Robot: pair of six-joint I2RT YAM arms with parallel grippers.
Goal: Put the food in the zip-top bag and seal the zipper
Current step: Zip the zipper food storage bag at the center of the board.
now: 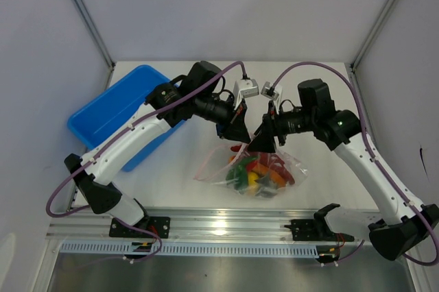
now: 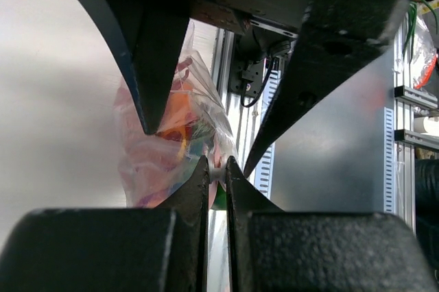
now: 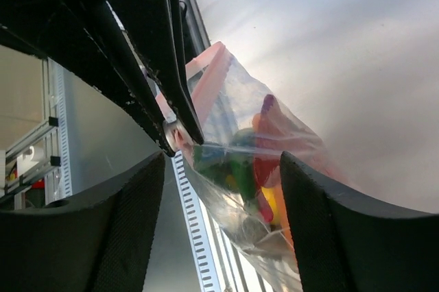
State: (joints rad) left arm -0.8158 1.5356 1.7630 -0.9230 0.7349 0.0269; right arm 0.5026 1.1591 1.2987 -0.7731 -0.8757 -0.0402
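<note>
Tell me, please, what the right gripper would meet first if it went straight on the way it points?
Most likely the zip-top bag, full of food, right ahead of the open right gripper. The left gripper, shut on the bag's edge, stands just beside that line; depth is unclear.

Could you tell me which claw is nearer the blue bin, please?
Left: the left claw is right of the blue bin, not touching; the right claw is farther right.

The zip-top bag [image 3: 236,96] is clear, crinkly, glossy plastic.
</note>
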